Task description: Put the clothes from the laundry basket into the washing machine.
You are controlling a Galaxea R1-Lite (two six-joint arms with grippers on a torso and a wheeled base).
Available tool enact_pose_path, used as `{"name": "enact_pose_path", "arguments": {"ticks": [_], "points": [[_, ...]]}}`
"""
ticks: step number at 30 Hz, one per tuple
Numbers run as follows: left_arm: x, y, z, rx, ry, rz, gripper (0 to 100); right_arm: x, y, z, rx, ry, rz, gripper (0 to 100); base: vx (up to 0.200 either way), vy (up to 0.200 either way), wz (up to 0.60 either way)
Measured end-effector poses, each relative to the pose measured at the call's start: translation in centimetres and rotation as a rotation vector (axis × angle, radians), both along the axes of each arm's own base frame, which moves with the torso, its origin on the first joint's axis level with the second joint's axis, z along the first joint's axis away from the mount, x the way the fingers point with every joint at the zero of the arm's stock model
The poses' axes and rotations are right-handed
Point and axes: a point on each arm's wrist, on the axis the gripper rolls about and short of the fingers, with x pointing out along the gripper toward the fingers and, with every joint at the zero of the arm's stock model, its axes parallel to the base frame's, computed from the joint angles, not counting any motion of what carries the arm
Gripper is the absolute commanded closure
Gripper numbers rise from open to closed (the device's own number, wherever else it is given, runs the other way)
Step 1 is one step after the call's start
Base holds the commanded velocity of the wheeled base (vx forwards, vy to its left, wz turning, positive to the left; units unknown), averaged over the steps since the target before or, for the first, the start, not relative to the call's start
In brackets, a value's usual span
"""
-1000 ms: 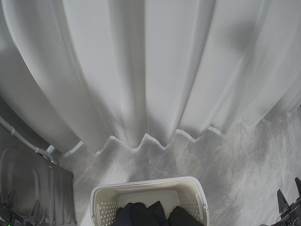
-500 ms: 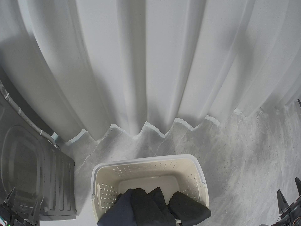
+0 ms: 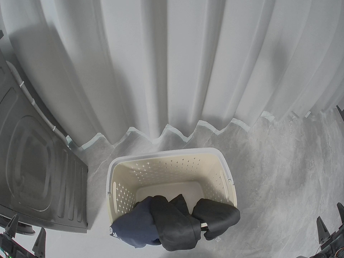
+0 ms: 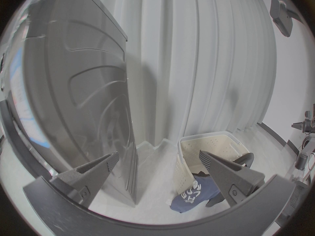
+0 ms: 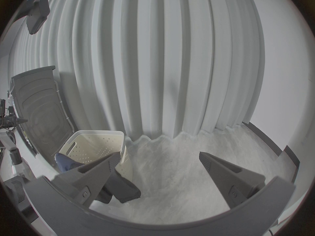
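Laundry basket (image 3: 161,169), cream and perforated, stands on the grey floor (image 3: 286,169) before a white curtain (image 3: 179,54). Clothes (image 3: 177,223) lie in it and spill over its near rim: navy garment (image 3: 134,228) on the left, black garments (image 3: 215,215) beside it. Washing machine (image 3: 32,162), seen as a grey panel, is just left of the basket. Left gripper (image 4: 157,154) is low beside the machine, jaws apart, empty. Right gripper (image 5: 159,154) is low, well apart from the basket, jaws apart, empty.

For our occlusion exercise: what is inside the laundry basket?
At the near side, dark clothes and a navy garment spill over the laundry basket rim; the far floor is bare. Anything beneath is hidden.
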Motion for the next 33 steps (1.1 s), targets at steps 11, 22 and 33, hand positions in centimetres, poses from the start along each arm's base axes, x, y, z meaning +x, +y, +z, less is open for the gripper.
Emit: {"name": "enact_pose_path", "arguments": {"ticks": [11, 22, 33], "points": [[0.00, 0.00, 0.00, -0.001, 0.000, -0.001, 0, 0.00, 0.00, 0.00, 0.000, 0.000, -0.001, 0, -0.200, 0.000, 0.00], [0.00, 0.00, 0.00, -0.001, 0.000, -0.001, 0, 0.00, 0.00, 0.00, 0.000, 0.000, -0.002, 0, -0.200, 0.000, 0.00], [0.00, 0.00, 0.00, -0.001, 0.000, -0.001, 0, 0.00, 0.00, 0.00, 0.000, 0.000, -0.003, 0, -0.109, 0.000, 0.00]]}}
